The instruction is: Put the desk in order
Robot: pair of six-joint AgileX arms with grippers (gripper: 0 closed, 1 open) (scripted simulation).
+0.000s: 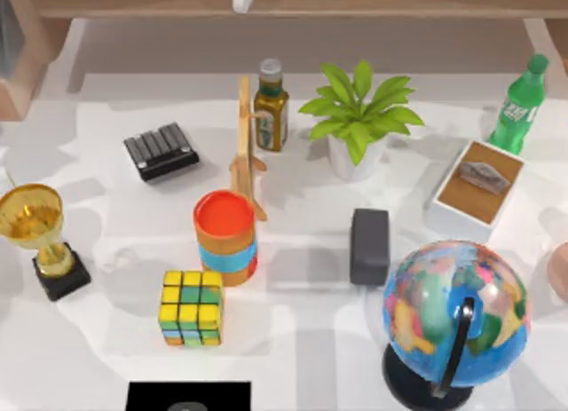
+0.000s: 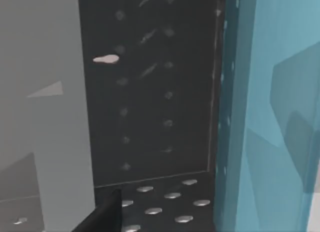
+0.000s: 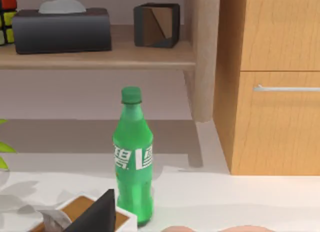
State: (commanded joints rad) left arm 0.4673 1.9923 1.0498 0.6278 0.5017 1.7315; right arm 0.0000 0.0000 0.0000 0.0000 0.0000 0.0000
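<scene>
The white desk [image 1: 302,358] carries many things. A gold trophy [image 1: 40,233] stands at the left, with a black keypad [image 1: 161,152] behind it. Near the middle are an orange and blue cup [image 1: 226,238], a colour cube [image 1: 191,307], a wooden stand [image 1: 247,149], a brown bottle [image 1: 271,107] and a black box [image 1: 369,245]. A globe [image 1: 454,322] stands front right. A green soda bottle [image 3: 133,152] stands back right, and a dark part of my right gripper [image 3: 95,216] shows near it. A dark part of my left gripper [image 2: 102,217] faces a perforated black panel [image 2: 150,91].
A potted plant [image 1: 358,127] and a white tray [image 1: 442,198] holding a small grey object stand at the back right. A light wooden shelf [image 3: 100,55] behind the desk holds a dark tissue box [image 3: 61,29] and a wooden holder [image 3: 156,24]. A wooden cabinet [image 3: 275,91] stands beside it.
</scene>
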